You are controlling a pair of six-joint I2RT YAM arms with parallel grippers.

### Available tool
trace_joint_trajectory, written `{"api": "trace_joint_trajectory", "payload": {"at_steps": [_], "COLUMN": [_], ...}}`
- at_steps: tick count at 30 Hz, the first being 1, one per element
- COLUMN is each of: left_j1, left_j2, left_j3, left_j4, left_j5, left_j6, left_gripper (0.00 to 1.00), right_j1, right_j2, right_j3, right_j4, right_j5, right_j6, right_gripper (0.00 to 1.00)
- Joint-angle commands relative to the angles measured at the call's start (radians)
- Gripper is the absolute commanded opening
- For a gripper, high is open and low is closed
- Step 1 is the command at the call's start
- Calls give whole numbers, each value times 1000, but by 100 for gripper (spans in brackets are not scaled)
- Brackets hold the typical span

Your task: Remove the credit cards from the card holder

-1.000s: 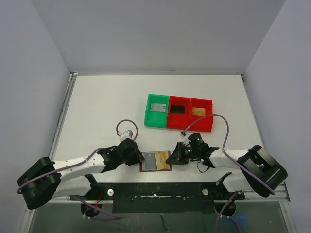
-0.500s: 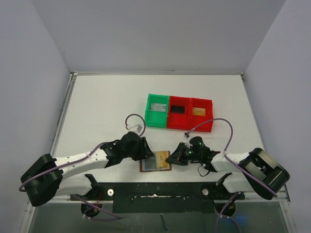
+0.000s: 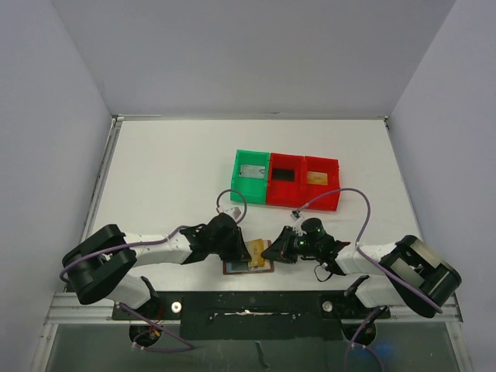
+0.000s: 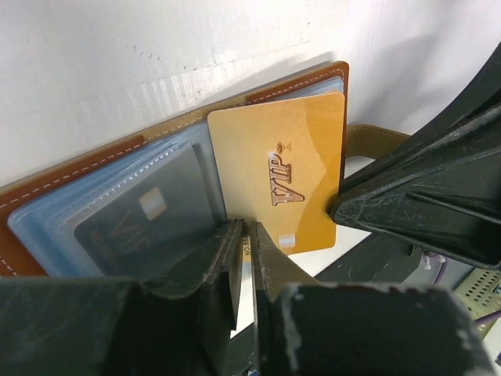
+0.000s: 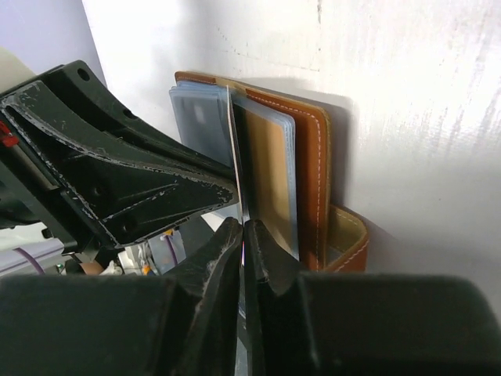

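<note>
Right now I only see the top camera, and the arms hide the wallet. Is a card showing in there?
Observer: Yes. The left wrist view shows a golden card reading VIP, bare on top of the open card holder.
Operator: Any more cards?
Observer: One dark card under clear plastic on the other half.
Operator: Is anything grabbing the gold one?
Observer: The right wrist view shows the right gripper pinched on a thin edge, likely that golden card.
</note>
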Motion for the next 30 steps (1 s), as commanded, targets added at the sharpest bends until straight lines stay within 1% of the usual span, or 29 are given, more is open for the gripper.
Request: {"api": "trace_joint_trajectory", "payload": {"at_steps": [1,7,11,15,16,19,22,24,26,28,30], "left_j1": [-6,-5,-6,-6,-6,-6,-6,-6,-6,-4,2], "left_j2": [27,23,18,11,8,-6,-40,-73,-117,-163,-211], "left_j3": [7,1,2,1,0,-5,-4,1,7,15,24], "left_j4": [-2,-20,-32,-41,-42,-44,-44,-48,-54,-60,-71], "left_j5": [-24,-39,-42,-47,-47,-55,-69,-78,-85,-89,-94], "left_j6": [9,12,18,19,19,19,20,20,21,24,35], "left_gripper": [9,8,7,7,7,7,8,11,16,23,32], "right_j1": [15,19,19,12,11,7,1,-4,-7,-9,-12], "right_j2": [30,82,86,65,61,44,-8,-66,-138,-214,-297], "right_j3": [17,53,84,118,125,152,181,201,223,249,276], "right_j4": [94,83,36,-65,-87,-153,-241,-302,-365,-433,-505], "right_j5": [-3,15,30,52,59,72,94,119,159,211,263], "right_j6": [14,11,-18,-64,-75,-114,-171,-210,-263,-310,-359], "right_gripper": [9,17,17,18,16,1,0,0,0,0,0]}}
